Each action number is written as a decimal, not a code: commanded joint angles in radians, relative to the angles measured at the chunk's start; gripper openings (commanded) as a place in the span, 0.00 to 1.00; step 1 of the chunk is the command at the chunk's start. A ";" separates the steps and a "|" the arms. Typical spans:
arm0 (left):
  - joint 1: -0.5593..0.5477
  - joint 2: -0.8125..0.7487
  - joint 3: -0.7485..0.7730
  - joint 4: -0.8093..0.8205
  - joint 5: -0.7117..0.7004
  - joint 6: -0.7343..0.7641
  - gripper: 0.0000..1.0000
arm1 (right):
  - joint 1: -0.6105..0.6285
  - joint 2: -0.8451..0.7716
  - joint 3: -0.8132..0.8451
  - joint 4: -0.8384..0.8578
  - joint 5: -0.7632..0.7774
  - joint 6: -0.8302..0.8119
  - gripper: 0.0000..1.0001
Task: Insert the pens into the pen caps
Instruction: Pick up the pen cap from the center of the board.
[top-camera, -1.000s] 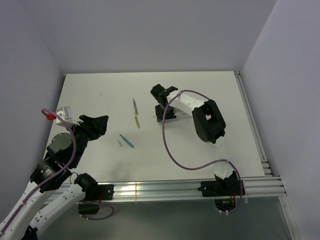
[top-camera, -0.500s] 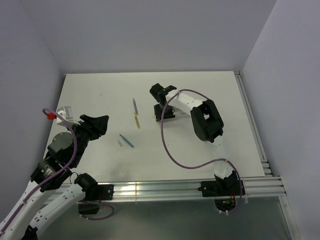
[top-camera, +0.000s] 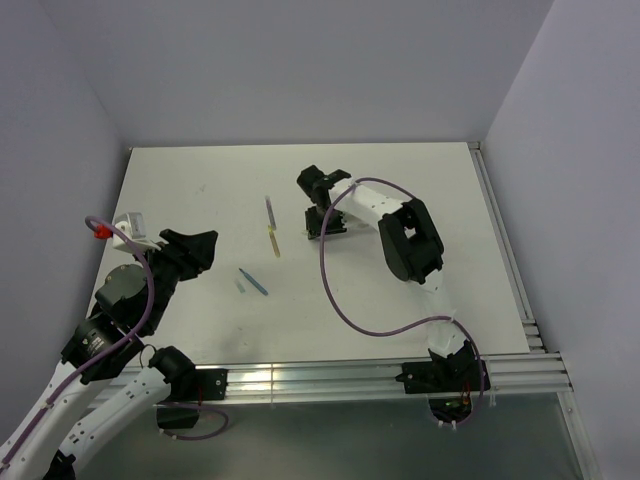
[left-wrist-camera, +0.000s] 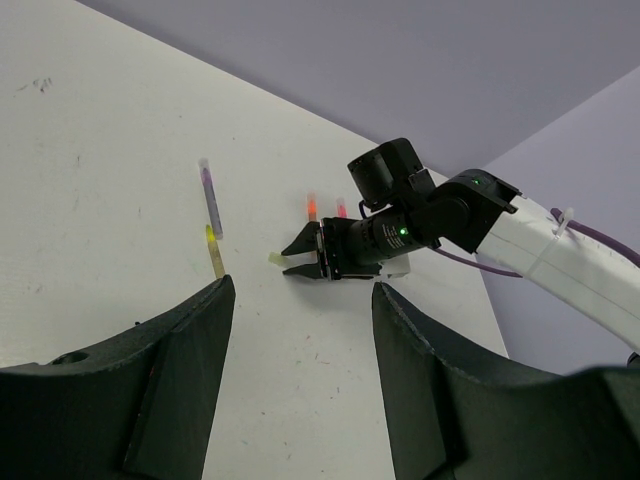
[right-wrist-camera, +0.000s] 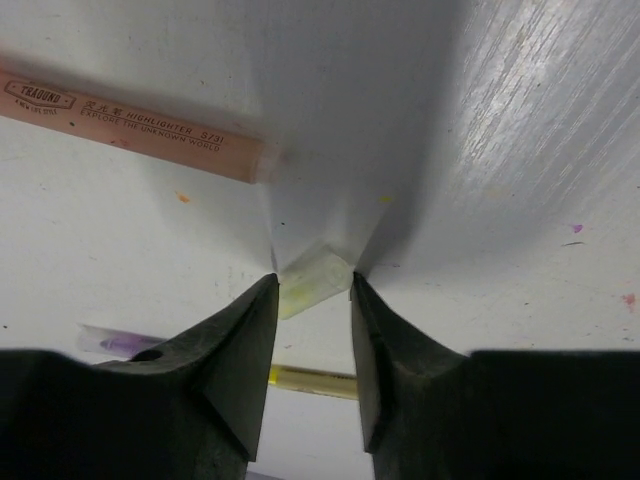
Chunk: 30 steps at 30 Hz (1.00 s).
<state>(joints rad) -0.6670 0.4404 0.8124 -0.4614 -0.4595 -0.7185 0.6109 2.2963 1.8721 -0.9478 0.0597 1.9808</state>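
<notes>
A yellow-green pen cap (right-wrist-camera: 316, 277) lies on the white table, pinched between the tips of my right gripper (right-wrist-camera: 313, 282), which is low at the table's centre (top-camera: 312, 230). It also shows in the left wrist view (left-wrist-camera: 275, 259). A grey-purple pen (top-camera: 270, 210) and a yellow pen (top-camera: 275, 242) lie end to end just left of it. A blue pen (top-camera: 255, 282) and a pale blue cap (top-camera: 240, 286) lie nearer me. A pink-orange pen (right-wrist-camera: 130, 125) lies beyond the right gripper. My left gripper (top-camera: 205, 245) is open and empty, above the table at the left.
Orange (left-wrist-camera: 311, 207) and pink (left-wrist-camera: 341, 208) stubs show behind the right gripper in the left wrist view. The table (top-camera: 420, 180) is bounded by grey walls at the back and sides, with an aluminium rail (top-camera: 350, 375) at the near edge.
My right gripper has shifted slightly to the left at table height. The left arm and the pens have not moved.
</notes>
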 joint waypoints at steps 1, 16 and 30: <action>0.003 0.000 0.004 0.015 0.013 0.013 0.63 | 0.006 0.006 0.003 -0.031 0.037 0.056 0.37; 0.004 0.058 -0.018 0.024 0.025 -0.022 0.62 | -0.017 -0.096 -0.154 0.144 0.169 -0.279 0.00; 0.003 0.470 -0.084 0.210 0.010 -0.143 0.60 | -0.089 -0.454 -0.405 0.522 0.235 -0.995 0.00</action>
<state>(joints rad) -0.6670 0.8314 0.7338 -0.3481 -0.4397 -0.8223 0.5346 1.9518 1.5330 -0.5907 0.2970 1.2289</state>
